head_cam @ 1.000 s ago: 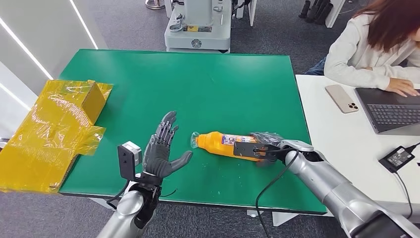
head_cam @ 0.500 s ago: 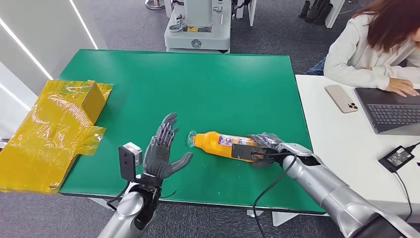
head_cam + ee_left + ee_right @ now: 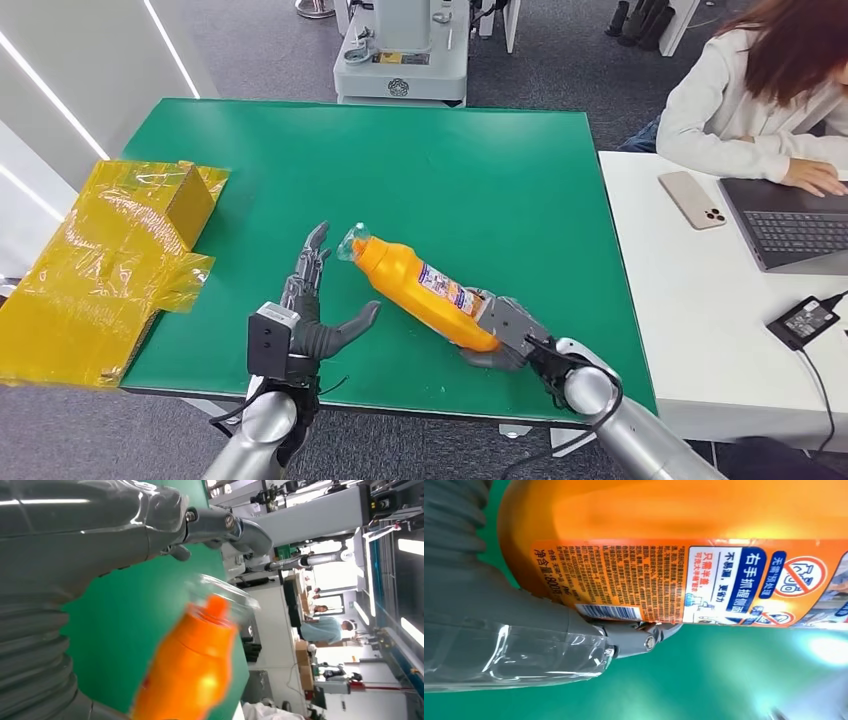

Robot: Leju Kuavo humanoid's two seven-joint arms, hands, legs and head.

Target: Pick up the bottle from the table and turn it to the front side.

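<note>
Green matting covers the bench point(image 3: 480, 170), and every place below is given from the bottle.

Nearest the robot, the right hand point(image 3: 505, 335) is clamped around the bottle's point(image 3: 420, 288) base end; the right wrist view shows its fingers lying beside the barcode corner of the label point(image 3: 664, 582). The bottle is orange, with a clear cap point(image 3: 352, 243) pointing away from that hand and toward the far left. It slants over the bench's near half, and the cap end seems raised off the mat, though whether the base is fully clear cannot be told. Just left of the cap, the left hand point(image 3: 312, 305) stands with palm toward the bottle and fingers spread, holding nothing and not touching it.

Left of the bottle, well apart, a yellow box point(image 3: 105, 265) sits at the bench's edge. Far right, on a white desk point(image 3: 690, 300), lie a phone point(image 3: 690, 198) and laptop point(image 3: 790, 225), with a person point(image 3: 760, 90) seated there. Beyond the bottle, past the bench's far edge, stands a grey machine base point(image 3: 400, 55).

The pick-up looks done or nearly so; the turning appears to be the step in hand. The next move probably calls for rolling the wrist until the front label faces the robot, the left hand steadying the cap end if needed.
</note>
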